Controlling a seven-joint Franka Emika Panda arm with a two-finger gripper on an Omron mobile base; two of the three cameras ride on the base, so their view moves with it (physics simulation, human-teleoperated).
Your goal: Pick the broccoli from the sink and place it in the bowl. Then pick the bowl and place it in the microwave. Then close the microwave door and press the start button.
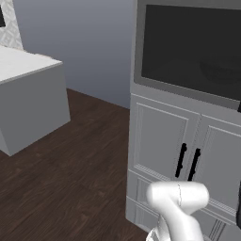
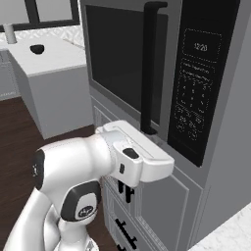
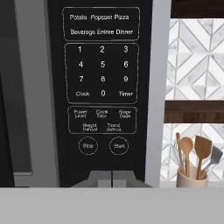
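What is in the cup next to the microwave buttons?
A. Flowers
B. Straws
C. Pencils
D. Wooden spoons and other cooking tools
D: in the hand view, the pale cup to the right of the microwave's button panel holds wooden spoons and spatulas standing upright, along with a whisk and a dark spatula.

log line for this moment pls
stage: press start | microwave door: closed | gripper: shut, below Start button
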